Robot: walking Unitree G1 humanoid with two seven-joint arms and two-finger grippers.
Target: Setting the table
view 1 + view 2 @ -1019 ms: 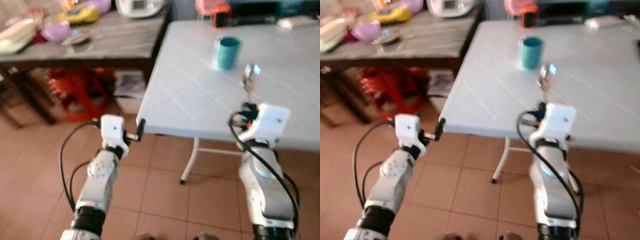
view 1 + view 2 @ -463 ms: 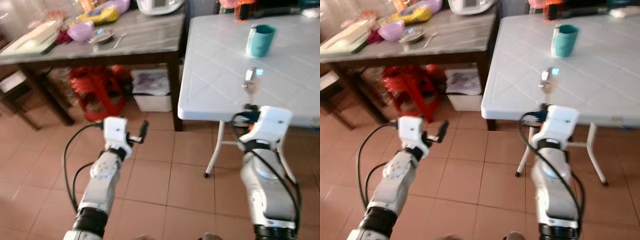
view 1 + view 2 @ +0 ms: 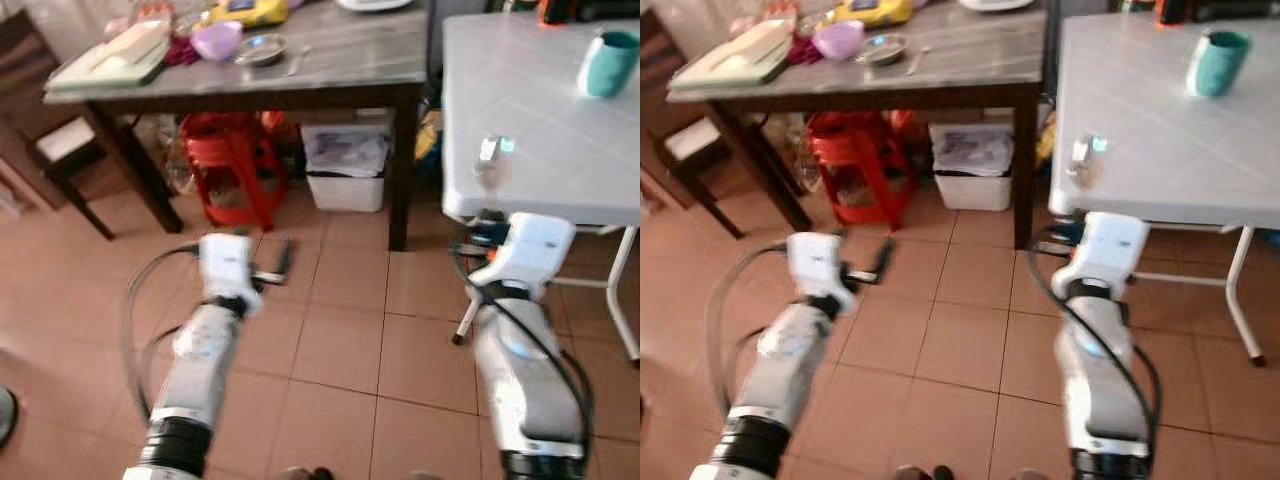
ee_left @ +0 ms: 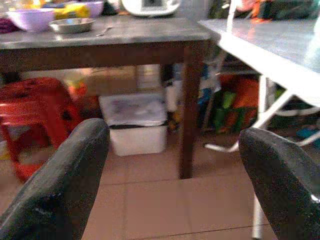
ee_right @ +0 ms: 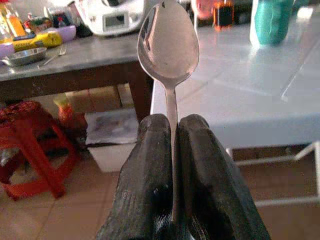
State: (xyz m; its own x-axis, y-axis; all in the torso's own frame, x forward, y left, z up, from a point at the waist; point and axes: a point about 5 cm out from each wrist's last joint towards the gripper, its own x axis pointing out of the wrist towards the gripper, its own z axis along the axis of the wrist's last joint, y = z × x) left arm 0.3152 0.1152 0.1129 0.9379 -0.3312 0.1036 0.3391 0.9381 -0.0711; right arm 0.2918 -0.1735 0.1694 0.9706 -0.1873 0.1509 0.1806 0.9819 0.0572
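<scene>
Gripping shiny metal spoon (image 5: pixel 168 47) upright w/ right gripper (image 5: pixel 172 145), frame centre-right near white folding table (image 3: pixel 540 130); left gripper (image 4: pixel 172 150) fingers apart, lower left.

white table (image 3: pixel 540 150), teal cup (image 3: pixel 607 64) on it

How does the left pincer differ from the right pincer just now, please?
The left pincer is open and empty; the right pincer is shut on a spoon, bowl up. The left hangs over floor tiles; the right sits by the white table. Both have black fingers.
</scene>
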